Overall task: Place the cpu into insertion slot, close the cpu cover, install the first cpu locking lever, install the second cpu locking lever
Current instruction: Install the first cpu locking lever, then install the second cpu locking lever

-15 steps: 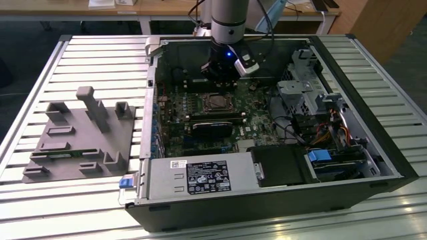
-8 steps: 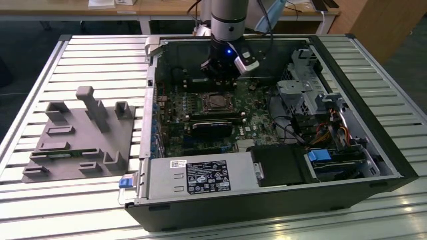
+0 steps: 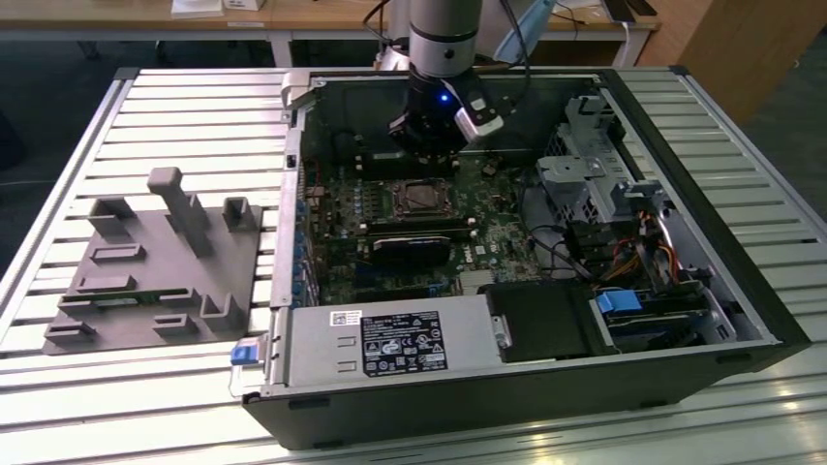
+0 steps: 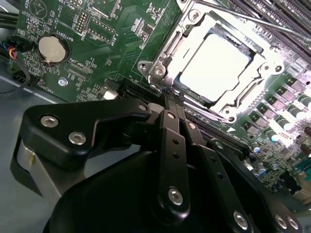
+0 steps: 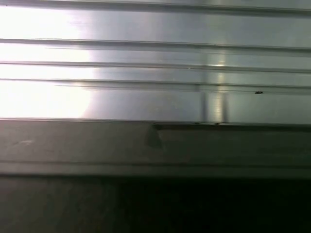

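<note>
End effector (image 4: 167, 94) narrow, fingers pressed together, holding nothing, tips just beside corner of cpu cover (image 4: 170, 46). Cpu (image 4: 214, 65) seated in insertion slot (image 3: 420, 197) on green board, cover lying flat around it. Open computer case (image 3: 723, 291) resting on slatted counter (image 3: 181, 126).

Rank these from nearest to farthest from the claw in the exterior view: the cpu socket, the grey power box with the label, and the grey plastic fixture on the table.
1. The insertion slot, on the board just below the claw.
2. The power box, at the case's near edge.
3. The grey fixture, outside the case toward the exterior view's left.
</note>
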`<state>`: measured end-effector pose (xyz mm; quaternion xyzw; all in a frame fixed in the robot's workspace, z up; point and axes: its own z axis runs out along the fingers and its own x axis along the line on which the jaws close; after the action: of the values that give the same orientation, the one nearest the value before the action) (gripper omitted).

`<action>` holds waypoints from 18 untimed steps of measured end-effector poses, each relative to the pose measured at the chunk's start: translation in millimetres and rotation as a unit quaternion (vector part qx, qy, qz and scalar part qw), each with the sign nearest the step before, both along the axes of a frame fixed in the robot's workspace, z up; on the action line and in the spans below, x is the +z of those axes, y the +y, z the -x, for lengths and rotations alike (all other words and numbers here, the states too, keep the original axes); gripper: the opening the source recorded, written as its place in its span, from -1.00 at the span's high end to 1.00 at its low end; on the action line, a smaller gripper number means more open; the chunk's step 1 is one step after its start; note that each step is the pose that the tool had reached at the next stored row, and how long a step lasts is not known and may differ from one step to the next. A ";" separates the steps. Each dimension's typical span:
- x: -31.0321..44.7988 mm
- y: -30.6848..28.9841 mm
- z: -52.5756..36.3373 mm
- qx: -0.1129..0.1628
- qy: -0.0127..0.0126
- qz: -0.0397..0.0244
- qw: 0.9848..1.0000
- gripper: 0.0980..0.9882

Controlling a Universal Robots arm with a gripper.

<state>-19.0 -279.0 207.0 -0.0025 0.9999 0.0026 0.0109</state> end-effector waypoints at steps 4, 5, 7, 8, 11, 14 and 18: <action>0.0 -1.3 -0.1 0.000 0.000 0.000 1.000 0.98; -0.1 -1.4 -0.2 0.000 0.000 0.000 1.000 0.98; 0.0 -1.9 -0.2 0.000 0.000 0.000 1.000 0.98; 0.0 -2.0 -0.3 0.000 0.000 0.000 1.000 0.98; 0.0 -3.0 -0.4 0.000 0.000 0.000 1.000 0.98; 0.1 -3.7 -0.5 0.000 0.000 0.000 1.000 0.98; 0.0 -5.1 -0.5 0.000 0.000 0.000 1.000 0.98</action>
<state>-18.5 -284.2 207.0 -0.0026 0.9999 0.0026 0.0109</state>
